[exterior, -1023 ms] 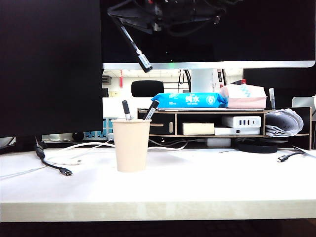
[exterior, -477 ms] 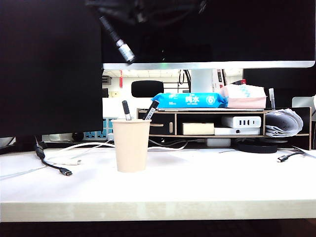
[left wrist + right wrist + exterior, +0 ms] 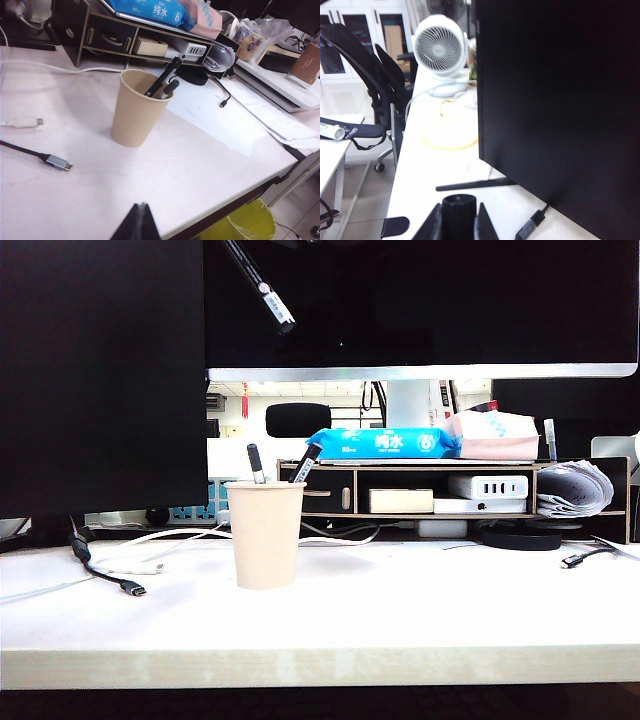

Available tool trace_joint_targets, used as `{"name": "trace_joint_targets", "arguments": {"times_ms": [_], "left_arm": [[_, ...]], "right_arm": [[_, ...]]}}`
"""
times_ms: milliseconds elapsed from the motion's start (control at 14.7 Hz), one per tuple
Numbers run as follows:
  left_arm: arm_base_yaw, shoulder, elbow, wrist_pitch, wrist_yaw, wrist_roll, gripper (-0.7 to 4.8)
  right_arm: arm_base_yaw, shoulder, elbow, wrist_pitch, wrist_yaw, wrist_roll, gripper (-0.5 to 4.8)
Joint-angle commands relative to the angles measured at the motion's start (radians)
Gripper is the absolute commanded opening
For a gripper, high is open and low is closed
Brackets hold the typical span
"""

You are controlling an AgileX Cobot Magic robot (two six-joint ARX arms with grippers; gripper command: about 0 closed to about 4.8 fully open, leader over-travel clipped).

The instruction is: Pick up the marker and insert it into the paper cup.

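Since a second ago your marker [image 3: 259, 286] has climbed: it then hung slanted with its labelled end just above the silver lower edge of the monitor [image 3: 420, 371], and now it sits higher, against the dark screen, straight above the cup, with its upper part cut off by the top of the exterior view. The white label is near its lower end, and it slopes down toward the right. In the right wrist view you see the right claw [image 3: 456, 220] closed on the marker's black barrel, a finger pressed to each side of its round end, with a black monitor panel beside it and a white fan [image 3: 439, 50] farther back. The paper cup [image 3: 265, 533] stands upright on the white worktop [image 3: 400, 610], already carrying two other pens [image 3: 162, 82] that lean out over its rim. Your left claw [image 3: 141, 223] shows only as a dark tip low over the worktop's near edge, well apart from the cup; it is closed.
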Motion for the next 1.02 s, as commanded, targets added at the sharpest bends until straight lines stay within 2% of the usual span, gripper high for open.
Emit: {"name": "trace_joint_targets", "arguments": {"times_ms": [68,409,614,682,818,1023], "left_arm": [[0.002,0.0,-0.001,-0.013,0.004,0.001,-0.05],[0.002,0.0,-0.001,-0.013,0.004,0.001,-0.05],[0.002,0.0,-0.001,-0.013,0.004,0.001,-0.05],[0.002,0.0,-0.001,-0.013,0.004,0.001,-0.05],[0.002,0.0,-0.001,-0.013,0.004,0.001,-0.05],[0.002,0.0,-0.001,-0.013,0.004,0.001,-0.05]], "right_arm": [[0.003,-0.022,-0.047,0.034,0.01,0.001,-0.01],[0.003,-0.09,-0.184,0.163,0.056,0.006,-0.01],[-0.01,-0.093,-0.216,0.183,0.072,0.01,-0.01],[-0.01,-0.093,-0.248,0.241,0.073,0.019,-0.01],[-0.01,-0.097,-0.321,0.378,0.117,0.071,-0.01],[-0.011,-0.101,-0.391,0.457,0.207,0.071,-0.01]]}}
